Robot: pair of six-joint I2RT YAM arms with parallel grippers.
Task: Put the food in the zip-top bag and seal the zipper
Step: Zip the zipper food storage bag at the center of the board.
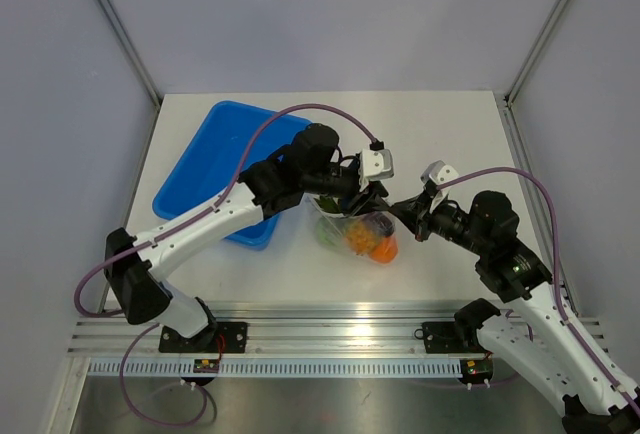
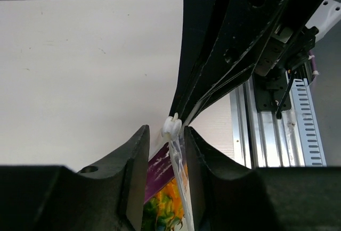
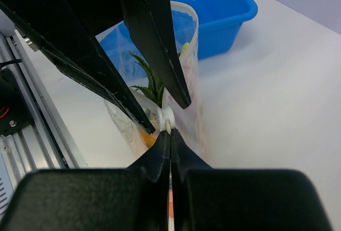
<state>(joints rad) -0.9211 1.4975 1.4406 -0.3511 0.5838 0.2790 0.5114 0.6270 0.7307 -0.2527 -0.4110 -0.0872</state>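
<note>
The zip-top bag stands on the table between both arms, with the orange ball, green ball, pineapple and eggplant inside. My right gripper is shut on the bag's mouth edge, just behind the white zipper slider. My left gripper is narrowly open and straddles the zipper strip, with the slider at its tips. The eggplant and pineapple show below through the plastic. In the top view the left gripper and right gripper face each other over the bag.
A blue tray lies at the back left, behind the bag, and shows in the right wrist view. The aluminium rail runs along the table's near edge. Grey walls close in the back and sides.
</note>
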